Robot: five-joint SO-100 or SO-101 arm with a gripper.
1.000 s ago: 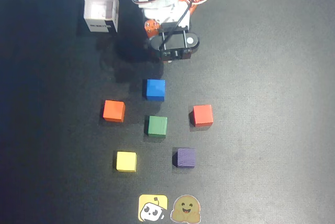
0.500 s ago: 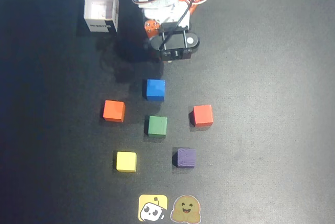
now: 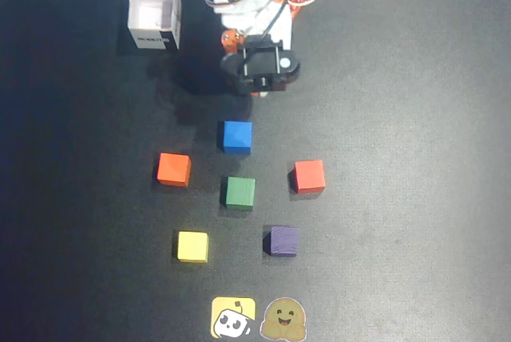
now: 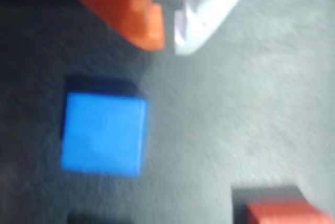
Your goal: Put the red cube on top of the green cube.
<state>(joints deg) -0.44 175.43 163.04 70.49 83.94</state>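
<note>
My tool [image 4: 168, 38] hangs empty over the dark desk [image 3: 415, 102], tips nearly pressed together; the small matte red cube [image 3: 309, 176] sits right of the dark green matte cube [image 3: 239, 192] overhead, apart, so I'd guess I'm barely started.

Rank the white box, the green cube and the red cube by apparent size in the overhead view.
1. white box, clearly largest.
2. green cube and red cube: they look alike, so no ranking between them.

- The blue cube [image 3: 236, 136] is sitting between the gripper [image 3: 257, 93] and the green cube [image 3: 239, 192], blocking the straight path in the overhead view.
- Bare mat [image 3: 399, 118] is lying open right of it, toward the red cube [image 3: 309, 176].
</note>
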